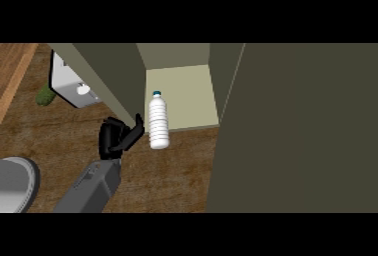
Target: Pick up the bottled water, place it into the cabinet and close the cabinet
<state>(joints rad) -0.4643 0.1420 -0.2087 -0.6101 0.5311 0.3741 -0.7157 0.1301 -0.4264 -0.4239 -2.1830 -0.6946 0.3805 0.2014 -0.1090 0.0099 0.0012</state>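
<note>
In the head view, the clear plastic water bottle with a blue-green cap (158, 122) shows in the mouth of the open olive-grey cabinet (111, 75). Its long axis runs almost straight up the view: the cap points toward the cabinet's back, and the rounded base overlaps the front lip of the pale shelf floor (193, 102) and shows against the brown wooden counter (170, 175). From this steep angle I cannot tell whether it lies flat or stands tilted on the shelf edge. The robot's black left hand (120, 136) is just to the left of the bottle's lower half, at the end of the grey forearm that comes in from the lower left. Its fingers are relaxed and spread, not wrapped round anything. The nearest fingertip (138, 122) is close to the bottle's side, but I cannot tell whether it touches. So the bottle lies to the hand's right and slightly ahead of it, parallel to the fingers, with the hand in front of the cabinet's left wall. The right hand does not show, so the left is the only hand near. A wide dark olive panel (303, 130), probably the open door, fills the right of the view, on the far side of the bottle from the hand. Grasping the bottle looks like the step still to come.
</note>
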